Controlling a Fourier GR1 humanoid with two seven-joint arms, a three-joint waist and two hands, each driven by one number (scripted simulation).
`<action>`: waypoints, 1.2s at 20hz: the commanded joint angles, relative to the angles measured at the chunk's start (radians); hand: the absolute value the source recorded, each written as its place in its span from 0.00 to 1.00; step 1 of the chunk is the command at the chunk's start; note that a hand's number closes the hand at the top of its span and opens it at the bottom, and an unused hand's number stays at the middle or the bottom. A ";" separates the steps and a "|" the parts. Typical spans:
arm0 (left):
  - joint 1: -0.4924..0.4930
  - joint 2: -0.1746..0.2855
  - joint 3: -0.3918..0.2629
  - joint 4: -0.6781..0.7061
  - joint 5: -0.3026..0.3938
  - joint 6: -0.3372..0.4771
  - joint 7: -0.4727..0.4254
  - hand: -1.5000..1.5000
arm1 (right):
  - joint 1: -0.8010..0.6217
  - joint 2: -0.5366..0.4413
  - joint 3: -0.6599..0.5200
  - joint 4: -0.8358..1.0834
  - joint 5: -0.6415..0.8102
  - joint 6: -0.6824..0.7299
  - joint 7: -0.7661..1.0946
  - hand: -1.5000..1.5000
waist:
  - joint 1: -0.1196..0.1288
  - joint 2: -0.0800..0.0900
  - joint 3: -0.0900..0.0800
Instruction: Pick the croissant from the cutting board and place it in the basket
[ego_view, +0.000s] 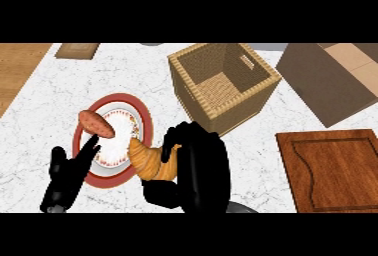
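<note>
The right hand (199, 170) has its fingers (177, 137) curled round the croissant (151, 162); the left hand (66, 175) holds nothing, fingers straight.

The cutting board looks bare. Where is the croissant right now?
Head view, left of centre: the croissant is in the right hand, at the right rim of the plate, below the basket.

We see the golden-brown croissant (150, 161) tilted, clasped in the right robot hand (198, 172), near the open square wicker basket (247, 102). The brown wooden cutting board (336, 170) lies flat, well apart, at right.
</note>
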 joint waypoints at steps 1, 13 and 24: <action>0.011 -0.008 0.002 0.050 0.002 0.003 0.018 0.50 | -0.111 0.007 0.019 -0.072 0.056 -0.109 0.258 1.00 | -0.023 0.002 -0.011; 0.039 -0.025 0.008 0.025 0.005 0.017 0.026 0.50 | -0.404 0.007 -0.231 -0.029 0.095 0.055 0.421 1.00 | -0.039 0.007 -0.012; 0.015 -0.011 0.031 0.034 -0.003 0.018 0.030 0.50 | -0.575 0.007 -0.359 0.159 0.023 0.133 0.422 1.00 | -0.046 0.018 -0.010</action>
